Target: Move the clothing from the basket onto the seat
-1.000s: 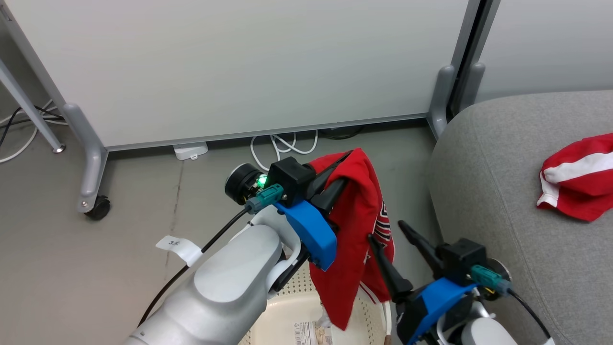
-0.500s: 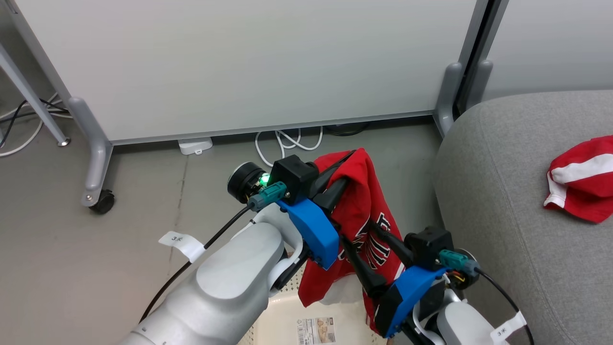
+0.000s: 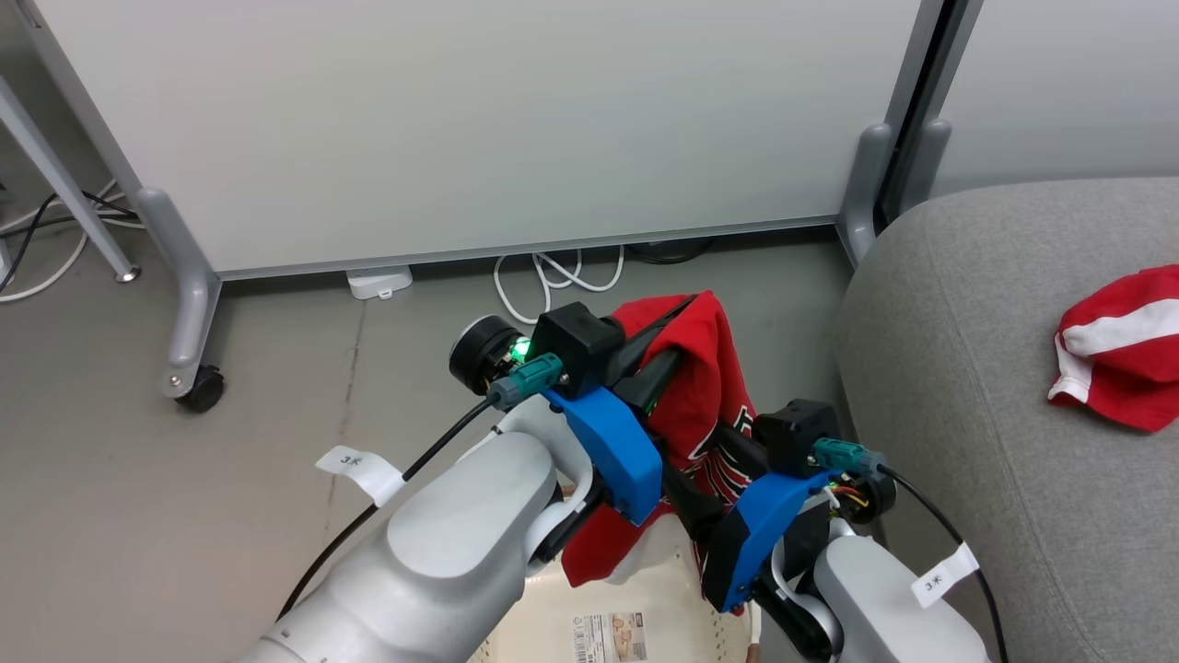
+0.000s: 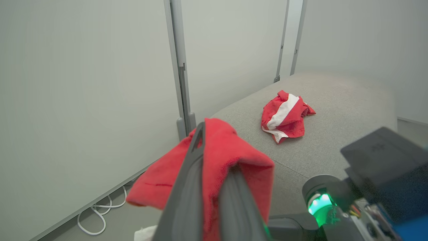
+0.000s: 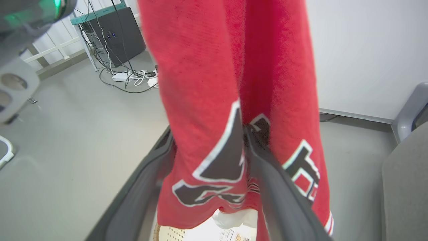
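Shirt: centre frame, pinched by left gripper.
Right gripper: wide around its lower part.
Risk: thin pinch slips; it may fall short of seat.

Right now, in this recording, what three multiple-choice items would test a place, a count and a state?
1. The striped garment lies: A on the seat; B on the floor; C over an arm.
2. Red garments in view: A one; B two; C three.
3. The lettered garment is: A hanging from the left gripper; B spread flat on the seat; C folded on the floor.
Answers: 1 A, it rests on the grey cushion; 2 B, one striped, one lettered; 3 A, it droops from that gripper.
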### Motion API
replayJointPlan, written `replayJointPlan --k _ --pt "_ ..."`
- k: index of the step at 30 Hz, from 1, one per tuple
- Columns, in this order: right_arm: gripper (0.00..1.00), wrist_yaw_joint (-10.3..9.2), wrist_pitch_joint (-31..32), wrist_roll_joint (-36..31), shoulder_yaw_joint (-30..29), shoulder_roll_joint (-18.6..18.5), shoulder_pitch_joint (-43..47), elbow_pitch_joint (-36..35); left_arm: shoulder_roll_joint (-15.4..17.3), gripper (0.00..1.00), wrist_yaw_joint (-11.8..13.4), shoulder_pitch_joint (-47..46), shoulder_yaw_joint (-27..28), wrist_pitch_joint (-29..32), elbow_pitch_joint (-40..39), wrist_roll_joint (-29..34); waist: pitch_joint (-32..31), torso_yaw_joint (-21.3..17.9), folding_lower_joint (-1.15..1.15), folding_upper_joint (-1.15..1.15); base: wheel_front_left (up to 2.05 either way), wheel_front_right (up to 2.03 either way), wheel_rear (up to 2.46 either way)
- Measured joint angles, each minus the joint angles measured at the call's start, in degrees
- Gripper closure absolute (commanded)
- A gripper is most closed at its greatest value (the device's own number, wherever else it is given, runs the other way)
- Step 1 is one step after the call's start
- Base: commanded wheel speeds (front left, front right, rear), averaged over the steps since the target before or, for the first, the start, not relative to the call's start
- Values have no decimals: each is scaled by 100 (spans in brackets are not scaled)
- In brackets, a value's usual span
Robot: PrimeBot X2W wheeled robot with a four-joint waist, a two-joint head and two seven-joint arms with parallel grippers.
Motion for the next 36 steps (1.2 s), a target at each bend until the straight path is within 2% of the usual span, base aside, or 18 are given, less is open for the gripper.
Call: replayJointPlan --k 1,2,10,23,25,27,28,29,36 --pt "78 0 -15 47 52 0 -38 90 -1 100 0 -1 -13 0 0 -7 -4 2 0 0 0 0 0" --pt "100 0 -29 67 96 0 -79 172 -3 100 0 -1 -26 0 -1 -10 -6 4 0 0 0 0 0" --pt "100 0 -245 243 303 -1 -315 653 -1 100 0 -28 -73 0 11 -64 -27 6 0 0 0 0 0" --pt "100 0 -542 405 457 -1 -487 1010 20 100 0 -29 -93 0 101 -105 -63 -42 -1 0 0 0 0" --pt "100 0 -573 423 465 -1 -494 1047 20 75 0 -29 -93 0 126 -105 -67 -42 -1 0 0 0 0" --pt "100 0 -582 445 480 -1 -506 1083 19 55 0 -29 -93 0 149 -107 -72 -42 0 0 0 0 0" --pt "100 0 -595 449 489 -1 -518 1101 19 31 0 -29 -93 0 160 -105 -75 -42 0 0 0 0 0" --pt "100 0 -601 450 495 -1 -530 1115 18 0 0 -29 -91 0 172 -105 -77 -43 0 0 0 0 0" --pt "100 0 -699 491 490 -1 -586 1214 21 0 0 21 -59 -1 303 -58 -95 -64 0 0 0 0 0"
